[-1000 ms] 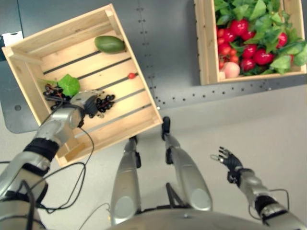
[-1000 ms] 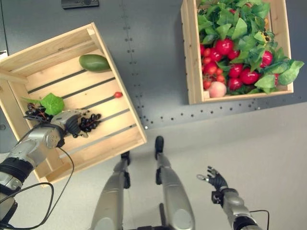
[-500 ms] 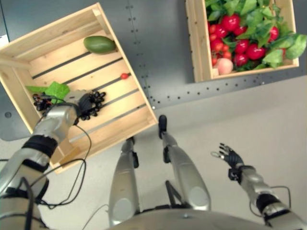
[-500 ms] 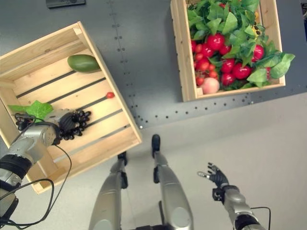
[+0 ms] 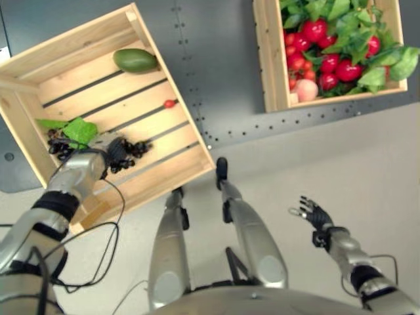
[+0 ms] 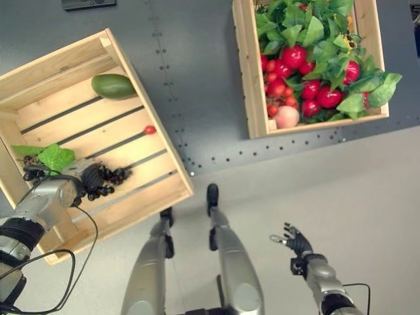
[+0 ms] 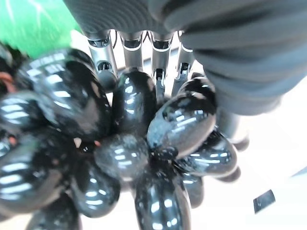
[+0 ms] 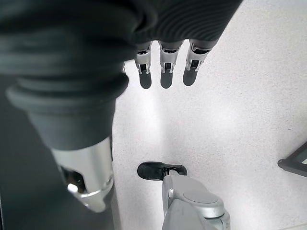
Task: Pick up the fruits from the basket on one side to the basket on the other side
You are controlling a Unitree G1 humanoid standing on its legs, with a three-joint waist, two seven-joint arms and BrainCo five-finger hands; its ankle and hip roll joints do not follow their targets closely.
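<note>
Crates: two wooden ones on a dark grey mat; the left crate (image 5: 172,148) lies turned at an angle, the right crate (image 5: 272,72) sits square at the far right.
Left crate contents: one green avocado (image 5: 135,60) near its far rim, one small red fruit (image 5: 170,104) alone toward the right wall, one bunch of black grapes (image 5: 128,149) with green leaves (image 5: 80,130) at the near left.
Right crate contents: heaped with red fruits (image 5: 315,30) too many to count, one pale peach (image 5: 306,90) at the near rim, and leaves over the lot.
Left hand: the left hand (image 5: 105,149) is inside the left crate on the grapes; the left wrist view shows its fingers (image 7: 106,53) bent down against the berries, half open around the bunch (image 7: 129,143).
Right hand: the right hand (image 5: 314,214) hangs over the pale floor at the near right, well apart from both crates, fingers (image 8: 164,65) loose and spread, holding nothing.
Open room: bare slats across the middle of the left crate, between avocado and grapes; a strip of bare mat (image 5: 223,72) separates the two crates; pale floor (image 5: 328,157) lies on the near side of the mat.
</note>
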